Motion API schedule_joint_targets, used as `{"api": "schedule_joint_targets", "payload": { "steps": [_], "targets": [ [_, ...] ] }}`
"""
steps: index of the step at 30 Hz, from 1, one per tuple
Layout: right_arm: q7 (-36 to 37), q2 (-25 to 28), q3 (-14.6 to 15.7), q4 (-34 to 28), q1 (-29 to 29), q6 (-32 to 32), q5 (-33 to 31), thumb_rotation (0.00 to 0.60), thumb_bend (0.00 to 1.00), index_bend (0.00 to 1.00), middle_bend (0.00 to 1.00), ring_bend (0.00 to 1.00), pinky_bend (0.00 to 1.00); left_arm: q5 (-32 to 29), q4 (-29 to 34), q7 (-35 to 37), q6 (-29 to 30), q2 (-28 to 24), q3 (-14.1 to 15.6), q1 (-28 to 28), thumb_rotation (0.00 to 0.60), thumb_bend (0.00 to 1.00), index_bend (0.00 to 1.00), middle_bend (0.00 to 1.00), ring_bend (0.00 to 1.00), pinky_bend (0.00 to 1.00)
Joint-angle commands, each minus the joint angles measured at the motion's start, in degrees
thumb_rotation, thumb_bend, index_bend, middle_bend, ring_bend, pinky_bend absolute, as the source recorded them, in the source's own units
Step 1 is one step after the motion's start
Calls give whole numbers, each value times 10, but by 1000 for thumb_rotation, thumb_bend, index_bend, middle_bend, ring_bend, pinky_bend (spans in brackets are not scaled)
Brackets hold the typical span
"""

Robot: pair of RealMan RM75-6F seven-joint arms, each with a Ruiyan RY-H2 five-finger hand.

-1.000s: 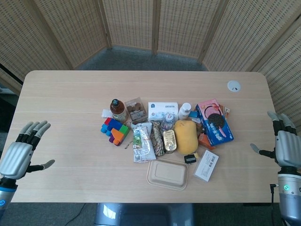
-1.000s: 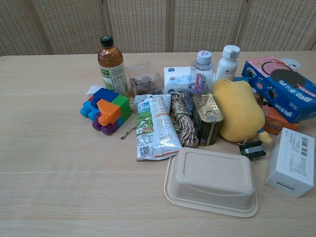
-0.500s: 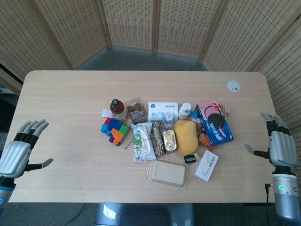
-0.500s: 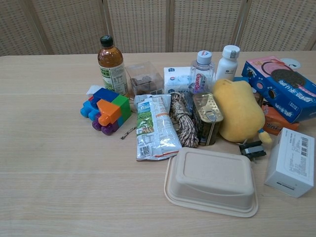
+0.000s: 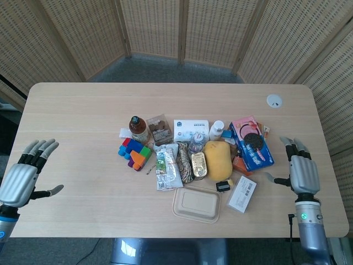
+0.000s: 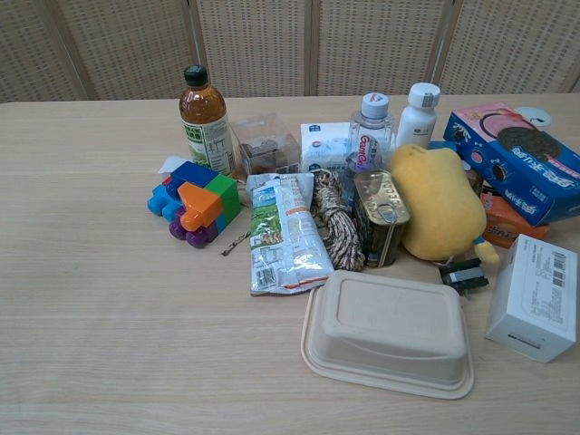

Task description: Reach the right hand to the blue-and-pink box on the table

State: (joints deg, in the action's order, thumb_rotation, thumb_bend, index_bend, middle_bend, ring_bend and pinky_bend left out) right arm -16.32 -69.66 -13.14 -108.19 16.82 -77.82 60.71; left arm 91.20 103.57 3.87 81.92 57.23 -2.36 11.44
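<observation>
The blue-and-pink box (image 5: 251, 142) with a dark cookie picture lies at the right end of the cluster of goods; the chest view shows the same box (image 6: 515, 159) at the far right. My right hand (image 5: 300, 173) hovers over the table just right of it and a little nearer, fingers spread, holding nothing, a gap still between it and the box. My left hand (image 5: 22, 176) hangs open at the table's left edge, far from everything. The chest view shows neither hand.
Crowded around the box are an orange packet (image 5: 240, 164), a yellow plush (image 5: 217, 160), a white bottle (image 5: 217, 130) and a white barcode box (image 5: 242, 194). A beige clamshell tray (image 5: 196, 204), tin can (image 5: 198, 165), snack bag (image 5: 165, 166), toy bricks (image 5: 134, 153) and tea bottle (image 5: 138, 128) lie further left.
My right hand has moved left from the table's right edge toward the blue-and-pink box, still open. The left hand has barely shifted. No object has moved.
</observation>
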Motion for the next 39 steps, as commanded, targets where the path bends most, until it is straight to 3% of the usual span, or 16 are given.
{"api": "schedule_joint_targets", "payload": {
  "steps": [1,25,39],
  "targets": [
    [-10,-24,-5,24,15,17,-25,553,0,0,0,0,0,1,4,-3,2,-3,0,-1,600,132,0,0,0,0],
    [-55,-151,-42,206,98,95,-164,513,0,0,0,0,0,-3,21,-21,-4,-9,1,1,600,131,0,0,0,0],
    [-96,-177,-60,217,119,85,-222,484,0,0,0,0,0,-10,20,-25,-12,-7,-1,6,600,131,0,0,0,0]
  ]
}}
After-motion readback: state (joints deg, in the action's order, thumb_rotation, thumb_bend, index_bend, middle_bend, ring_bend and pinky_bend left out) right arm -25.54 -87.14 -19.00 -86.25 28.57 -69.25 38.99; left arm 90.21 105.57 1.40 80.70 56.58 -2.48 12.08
